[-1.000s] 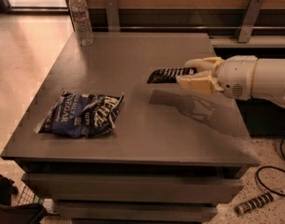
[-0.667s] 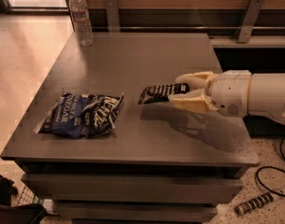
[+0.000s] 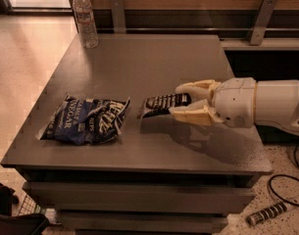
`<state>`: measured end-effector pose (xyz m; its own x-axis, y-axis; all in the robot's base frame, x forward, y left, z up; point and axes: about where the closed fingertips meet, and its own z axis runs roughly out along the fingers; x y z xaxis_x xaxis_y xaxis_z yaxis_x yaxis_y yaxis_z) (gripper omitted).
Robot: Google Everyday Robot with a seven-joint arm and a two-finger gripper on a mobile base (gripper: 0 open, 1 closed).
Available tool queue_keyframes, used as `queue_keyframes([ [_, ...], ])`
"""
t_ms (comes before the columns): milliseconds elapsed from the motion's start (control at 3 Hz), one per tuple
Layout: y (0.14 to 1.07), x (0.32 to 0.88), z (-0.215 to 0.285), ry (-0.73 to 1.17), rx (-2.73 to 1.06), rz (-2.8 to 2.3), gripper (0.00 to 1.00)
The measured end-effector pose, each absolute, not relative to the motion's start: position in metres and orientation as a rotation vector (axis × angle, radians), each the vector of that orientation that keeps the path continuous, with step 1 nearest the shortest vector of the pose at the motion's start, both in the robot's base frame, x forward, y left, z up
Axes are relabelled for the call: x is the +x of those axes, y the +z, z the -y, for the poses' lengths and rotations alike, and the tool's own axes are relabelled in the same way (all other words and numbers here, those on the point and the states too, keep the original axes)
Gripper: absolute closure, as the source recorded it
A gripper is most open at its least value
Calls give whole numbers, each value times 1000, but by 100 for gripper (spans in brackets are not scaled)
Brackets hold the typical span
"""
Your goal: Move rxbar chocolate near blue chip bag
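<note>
The rxbar chocolate [image 3: 161,104], a small flat black bar with white lettering, is in my gripper [image 3: 182,100] just above the grey table [image 3: 154,58]. The gripper's cream fingers [image 3: 190,112] are opening around the bar's right end, and my white arm reaches in from the right. The bar's left end hangs close to the right edge of the blue chip bag [image 3: 85,121], a crumpled dark-blue bag with white lettering lying flat at the table's front left.
A clear plastic water bottle [image 3: 85,18] stands at the table's back left corner. A striped black-and-white cylinder [image 3: 266,213] and a black cable [image 3: 286,182] lie on the floor at the right. Metal rails run behind the table.
My gripper has carried the bar leftwards and slightly forward, from the table's right side to just beside the chip bag. The bag and bottle have not moved.
</note>
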<state>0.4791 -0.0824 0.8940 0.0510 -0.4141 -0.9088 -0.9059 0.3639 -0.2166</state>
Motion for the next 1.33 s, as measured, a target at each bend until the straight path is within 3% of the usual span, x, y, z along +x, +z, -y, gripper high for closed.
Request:
queue_keyframes([
  [333,895,479,80,575,-1232,-1550,51],
  [667,895,478,77,576,-1238,-1547,20],
  [1000,896,477,75,577,-1242,-1546,0],
  [1333,896,477,75,577,-1243,-1545,0],
])
